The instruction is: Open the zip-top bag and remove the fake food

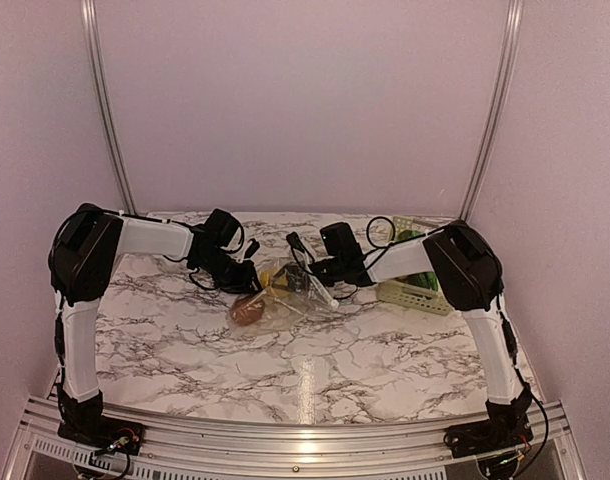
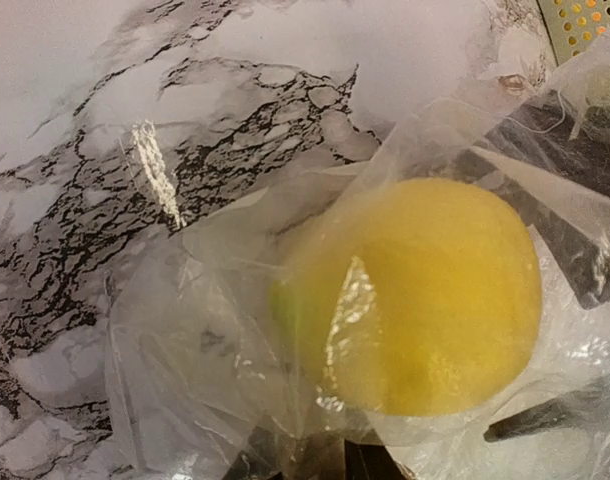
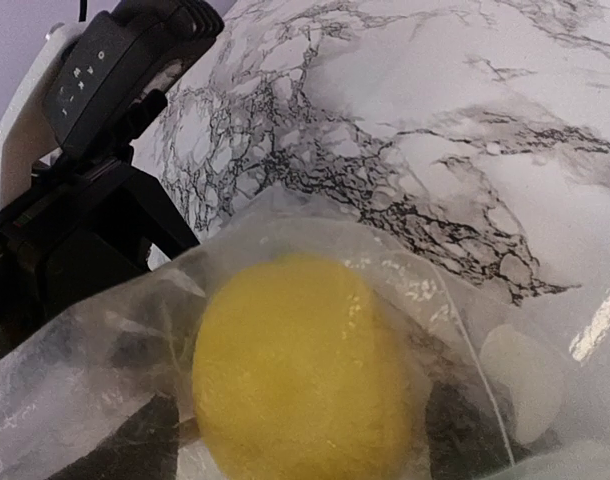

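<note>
While both arms meet over the bag, left pincer [image 1: 247, 278]: at the bag's 10 o'clock. The plastic hides its tips, but it is nearly shut.
Right pincer [image 1: 307, 268]: at the bag's 1 o'clock. Its dark fingers [image 3: 125, 440] show through the plastic and stand wide apart, with nothing pinched that I can see.
Zip-top bag [image 1: 295, 300]: on the table, between the two pincers. It is clear, thin, shiny and full of crinkles.
How the bag will handle: I think it is very light, floppy and slippery, and bends away when pushed.
Where to hold: I think one pincer on each side of the zip edge. I cannot see where that edge is.
Yellow piece [image 3: 295, 370]: inside the bag. It is round and a bit bumpy like a lemon, and it may roll.
Brown piece [image 1: 247, 311]: at the bag's 7 o'clock end, roundish.
Table [image 1: 185, 330]: flat, shiny, white with black veins.
Basket [image 1: 417, 291]: pale green with slots, at the bag's 3 o'clock.
</note>
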Controlling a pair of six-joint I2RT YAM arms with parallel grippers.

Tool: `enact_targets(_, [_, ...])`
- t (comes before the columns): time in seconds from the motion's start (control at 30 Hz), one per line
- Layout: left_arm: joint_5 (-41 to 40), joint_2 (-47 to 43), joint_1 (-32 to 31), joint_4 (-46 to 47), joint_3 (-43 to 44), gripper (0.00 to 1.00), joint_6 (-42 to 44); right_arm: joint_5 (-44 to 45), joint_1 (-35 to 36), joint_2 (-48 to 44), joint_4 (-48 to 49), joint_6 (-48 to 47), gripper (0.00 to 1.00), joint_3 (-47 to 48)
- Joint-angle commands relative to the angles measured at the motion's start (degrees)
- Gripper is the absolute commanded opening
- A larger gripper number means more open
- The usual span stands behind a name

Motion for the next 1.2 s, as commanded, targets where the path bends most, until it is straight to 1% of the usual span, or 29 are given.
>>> enact_targets(0.0, [2.19, 0.26, -0.41, -0.43, 0.55, 0.20, 1.39, 2.57, 0.94, 1.78, -3.64, -2.67, 0.81, 3.26])
enact_targets(0.13, [3.24, 0.03, -0.41, 0.08, 0.73, 0.18, 1.94, 3.74, 1.11, 2.23, -4.27, -2.80, 0.79, 3.89])
enact_targets(0.2, [3.45, 0.02, -0.41, 0.14, 0.90, 0.14, 2.04, 4.13, 1.08, 2.52, -4.65, -2.96, 0.74, 4.32])
enact_targets(0.27, [3.16, 0.02, -0.34, -0.18, 1.00, 0.08, 1.64, 4.56, 1.08, 2.47, -5.04, -2.80, 0.65, 4.47])
enact_targets(0.33, [3.12, -0.10, 0.16, 0.09, 0.59, 0.01, 0.42, 4.83, 1.10, 2.02, -4.90, -2.85, 0.54, 4.13])
enact_targets(0.5, [4.29, -3.07, 2.92, 4.42, -4.07, 0.00, -3.88, 5.78, 0.91, -1.13, -5.00, -3.67, 0.39, 1.61])
enact_targets(0.57, [4.06, -4.69, 4.11, 5.90, -6.15, 0.00, -5.21, 5.95, 0.76, -3.10, -4.77, -3.67, 0.35, -0.14])
enact_targets(0.67, [3.52, -6.25, 5.94, 7.44, -8.61, 0.00, -7.43, 5.57, 0.08, -6.32, -4.09, -2.95, 0.31, -3.47])
enact_targets(0.8, [2.35, -7.48, 7.33, 7.95, -10.27, 0.00, -7.98, 4.83, -0.83, -10.53, -2.87, -2.70, 0.31, -8.28])
enact_targets(0.97, [1.26, -7.70, 8.02, 7.77, -11.00, 0.00, -8.56, 2.89, -1.77, -15.52, -3.37, -2.91, 0.28, -13.15])
enact_targets(1.17, [0.61, -7.51, 8.47, 7.94, -10.98, 0.00, -9.03, 3.04, -4.39, -23.39, -4.69, -2.62, 0.27, -20.01])
